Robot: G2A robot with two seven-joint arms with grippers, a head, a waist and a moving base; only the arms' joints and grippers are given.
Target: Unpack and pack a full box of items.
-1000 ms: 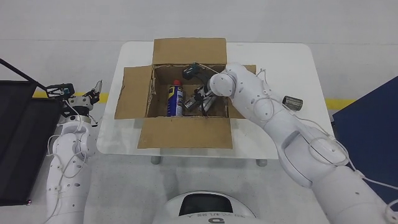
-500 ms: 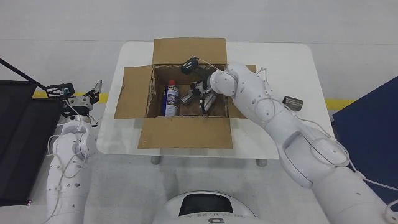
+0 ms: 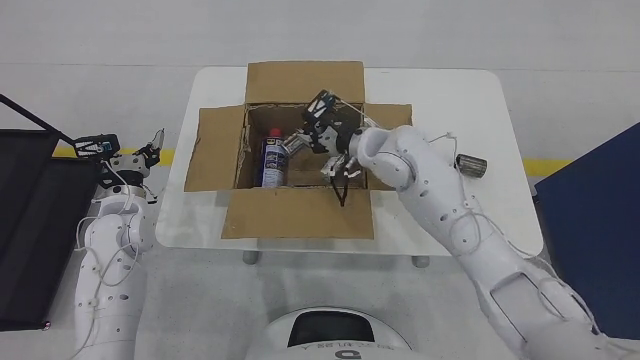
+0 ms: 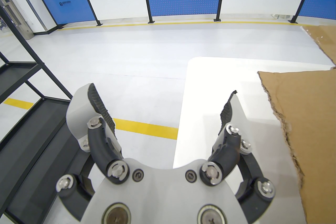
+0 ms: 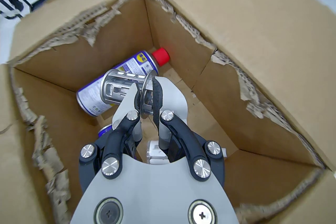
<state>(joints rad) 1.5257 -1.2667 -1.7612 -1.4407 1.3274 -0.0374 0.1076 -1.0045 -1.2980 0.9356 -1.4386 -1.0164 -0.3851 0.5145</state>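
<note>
My right gripper (image 5: 145, 87) covers the near end of the slotted metal cylinder (image 5: 118, 89) it pinches, and that cylinder hides the middle of the spray can (image 5: 139, 59). A white item (image 5: 155, 152) under my gripper is mostly covered and I cannot identify it. From above, my arm hides the right inner wall of the box (image 3: 300, 80). The small metal piece (image 3: 470, 166) on the table (image 3: 440, 100) is a second slotted metal cylinder.

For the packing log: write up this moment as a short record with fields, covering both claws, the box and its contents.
Right claw: shut on the flange of a slotted metal cylinder, held over the open box
Left claw: open, empty, near the edge of the table, away from the box
In box: spray can with red cap, lying on its side; white item on the box floor
On table outside box: second metal cylinder
</note>
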